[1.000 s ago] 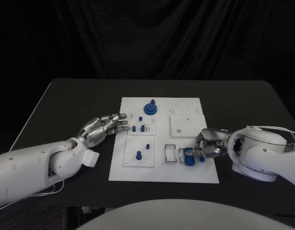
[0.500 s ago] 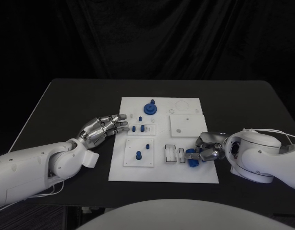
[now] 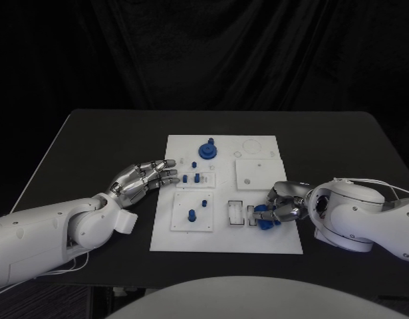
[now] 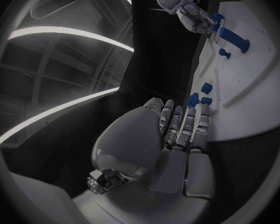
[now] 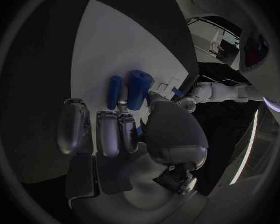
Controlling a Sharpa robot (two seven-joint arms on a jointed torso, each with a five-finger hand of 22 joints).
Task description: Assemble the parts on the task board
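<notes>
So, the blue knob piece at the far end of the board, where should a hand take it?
By the upright stem of the blue knob piece, coming from above. It stands on a wider round base flat on the task board, so fingers likely get no purchase there.

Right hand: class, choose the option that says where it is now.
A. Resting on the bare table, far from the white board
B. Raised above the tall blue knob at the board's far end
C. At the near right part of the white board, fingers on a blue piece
C: the right hand sits at the white board's near right part, its fingers closed round a blue piece.
</notes>
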